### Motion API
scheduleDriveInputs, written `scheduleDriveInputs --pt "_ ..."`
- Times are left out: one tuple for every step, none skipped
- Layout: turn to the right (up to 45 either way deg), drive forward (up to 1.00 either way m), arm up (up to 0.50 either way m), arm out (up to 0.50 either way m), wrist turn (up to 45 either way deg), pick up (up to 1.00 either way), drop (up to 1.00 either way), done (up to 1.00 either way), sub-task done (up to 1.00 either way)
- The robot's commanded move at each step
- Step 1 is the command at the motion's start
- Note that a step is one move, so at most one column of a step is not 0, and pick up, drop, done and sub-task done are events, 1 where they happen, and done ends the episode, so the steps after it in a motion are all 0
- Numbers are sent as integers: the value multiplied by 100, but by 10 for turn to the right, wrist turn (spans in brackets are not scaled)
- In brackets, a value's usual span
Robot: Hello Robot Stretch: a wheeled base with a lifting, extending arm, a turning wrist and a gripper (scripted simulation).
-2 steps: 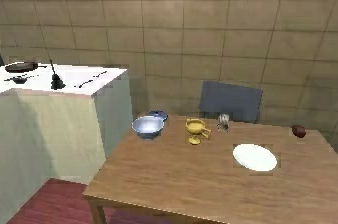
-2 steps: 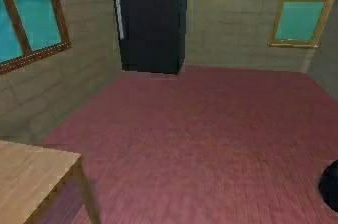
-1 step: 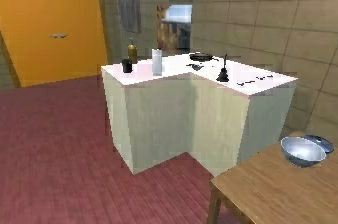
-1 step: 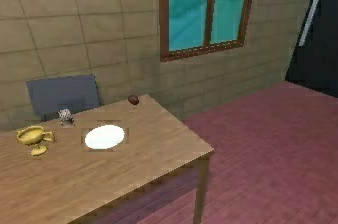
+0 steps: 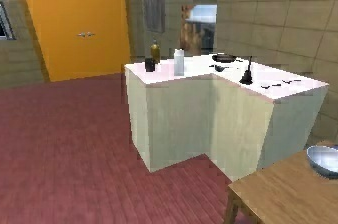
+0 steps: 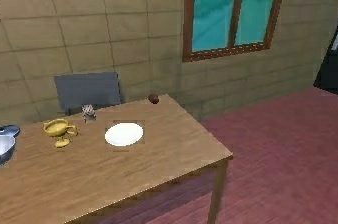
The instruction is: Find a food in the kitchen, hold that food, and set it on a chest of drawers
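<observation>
A small dark round thing (image 6: 153,99), perhaps the food, sits at the wooden counter (image 6: 177,160)'s far edge in the upper middle, up-right of the white plate (image 6: 124,134), seemingly laid for a meal; the pincer's state I cannot tell

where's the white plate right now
In the arm side view, the white plate lies near the middle of the wooden table, just right of a small yellow pot.
</observation>
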Motion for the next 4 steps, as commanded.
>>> scheduleDriveInputs --pt "450 0 0 0 0 0 0 0 0" --pt "450 0 0 0 0 0 0 0 0" --pt "390 0 0 0 0 0 0 0 0" --pt "0 80 0 0 0 0 0 0 0"
